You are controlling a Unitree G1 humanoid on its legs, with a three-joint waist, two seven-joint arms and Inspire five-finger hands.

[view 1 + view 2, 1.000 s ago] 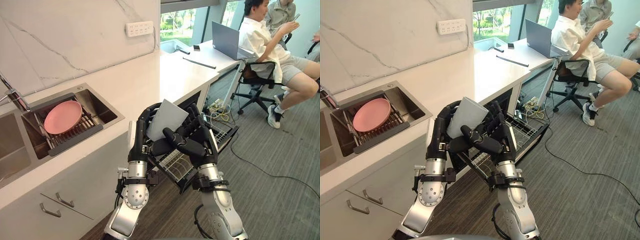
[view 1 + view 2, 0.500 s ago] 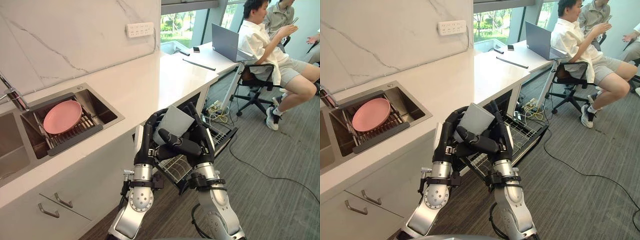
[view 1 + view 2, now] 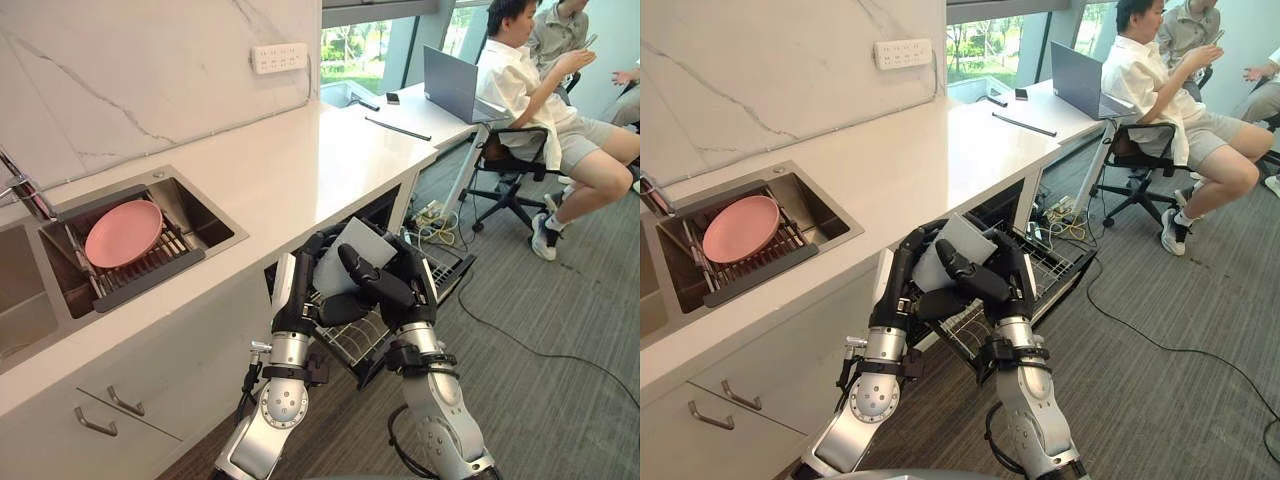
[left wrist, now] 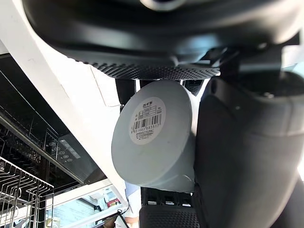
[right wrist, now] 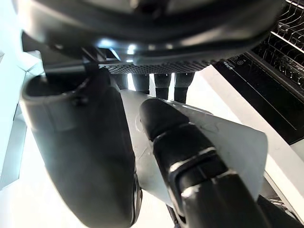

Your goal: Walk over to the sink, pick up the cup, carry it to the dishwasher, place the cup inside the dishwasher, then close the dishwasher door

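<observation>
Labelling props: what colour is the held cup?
Light grey cup, with a white barcode sticker on its base; best in the left wrist view.

Matte-black left hand (image 3: 299, 298) and right hand (image 3: 402, 286) cap silver-grey forearms (image 3: 441, 438) with black wrist collars; a round screw-ringed disc (image 3: 283, 402) marks the left.

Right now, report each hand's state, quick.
Left hand: shut on the cup.
Right hand: shut on the same cup.

Pink plate (image 3: 124, 232) on rack (image 3: 150, 278) — laptop (image 3: 450, 85) on desk (image 3: 418, 112) w/ person (image 3: 525, 80) seated nr it
</observation>
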